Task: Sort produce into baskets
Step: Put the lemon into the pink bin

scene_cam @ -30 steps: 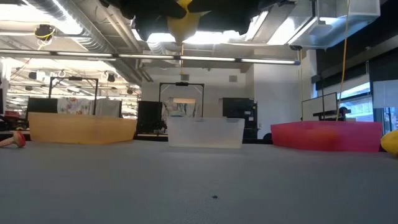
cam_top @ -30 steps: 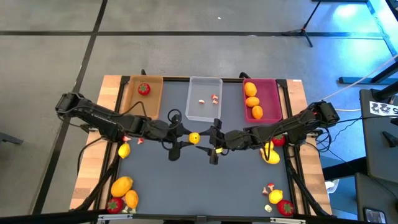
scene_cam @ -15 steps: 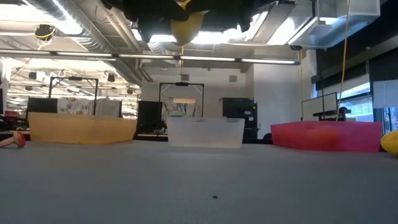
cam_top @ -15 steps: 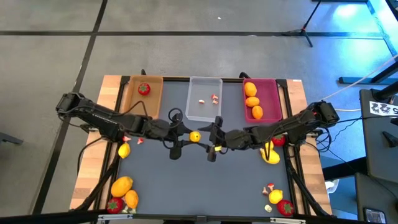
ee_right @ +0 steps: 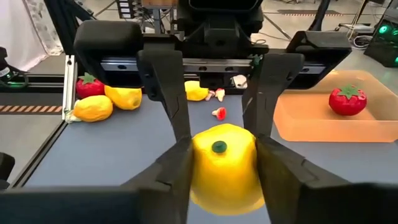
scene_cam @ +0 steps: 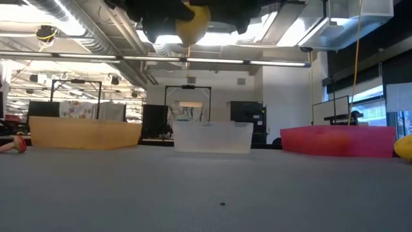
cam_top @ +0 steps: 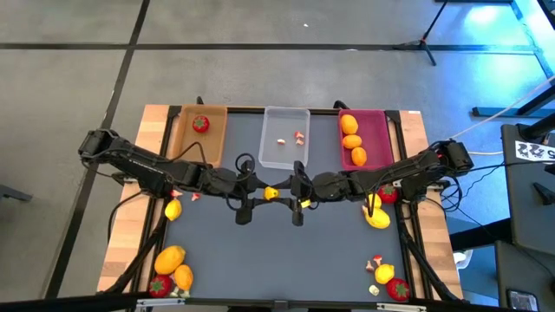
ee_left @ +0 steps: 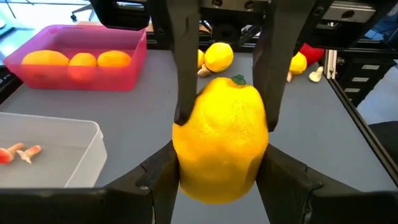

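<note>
Above the middle of the desk [cam_top: 260,251], in front of the clear basket [cam_top: 284,149], the left gripper [cam_top: 263,194] and right gripper [cam_top: 288,192] met tip to tip, both sets of fingers closed on one yellow lemon [cam_top: 271,193].

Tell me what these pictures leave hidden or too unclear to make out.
- Low view: both arms and the lemon are cut off by the top edge.
- Low view: the tan basket and pink basket walls hide their contents.
- High view: the bits in the clear basket are too small to identify.
</note>
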`<move>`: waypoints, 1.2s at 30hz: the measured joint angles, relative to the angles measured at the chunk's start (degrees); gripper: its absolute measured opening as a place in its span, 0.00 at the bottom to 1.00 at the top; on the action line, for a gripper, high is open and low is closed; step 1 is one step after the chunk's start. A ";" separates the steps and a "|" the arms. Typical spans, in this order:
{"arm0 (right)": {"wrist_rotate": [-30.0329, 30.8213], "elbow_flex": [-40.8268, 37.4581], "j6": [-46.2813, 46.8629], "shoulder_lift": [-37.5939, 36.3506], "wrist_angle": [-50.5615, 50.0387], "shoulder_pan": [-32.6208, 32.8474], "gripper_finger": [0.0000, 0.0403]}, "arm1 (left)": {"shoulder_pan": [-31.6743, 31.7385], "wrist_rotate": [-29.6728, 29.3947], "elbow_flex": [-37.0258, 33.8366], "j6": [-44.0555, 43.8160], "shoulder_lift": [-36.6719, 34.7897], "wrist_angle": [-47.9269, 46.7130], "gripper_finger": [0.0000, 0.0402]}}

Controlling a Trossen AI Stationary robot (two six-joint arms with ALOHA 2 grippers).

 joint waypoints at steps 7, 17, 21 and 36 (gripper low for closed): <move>-0.07 0.00 -0.24 -0.02 -0.42 0.00 0.28 | 0.07 -0.63 0.00 1.12 0.02 0.06 0.47; 0.38 -0.32 -0.45 -1.06 -3.63 0.00 0.28 | -0.15 -0.78 0.09 -1.28 -0.89 -6.55 0.70; 5.15 -0.22 -0.27 -4.12 -9.35 0.04 0.29 | -0.13 -1.02 0.09 -4.43 -1.42 -11.35 0.71; 23.56 -0.24 10.79 -19.59 -44.30 -3.00 0.30 | -0.09 -3.61 0.09 -11.05 -1.36 -19.82 0.69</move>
